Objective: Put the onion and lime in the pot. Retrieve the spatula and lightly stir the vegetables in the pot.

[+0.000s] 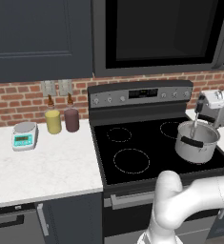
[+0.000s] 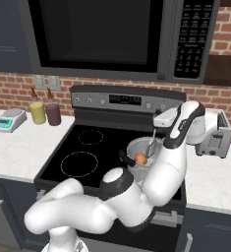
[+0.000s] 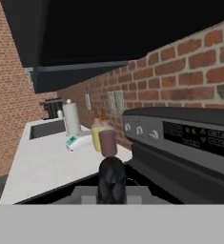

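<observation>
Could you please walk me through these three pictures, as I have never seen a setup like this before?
This is a rendered kitchen with a white robot arm on a base that can drive. Two pictures come from cameras on that base, behind the arm to its left and right; the third looks along the hand. The gripper holds the spatula upright, its head down in the pot on the stove. The onion lies in the pot. On the counter stand a scale, two jars and, right of the stove, a toaster.
</observation>
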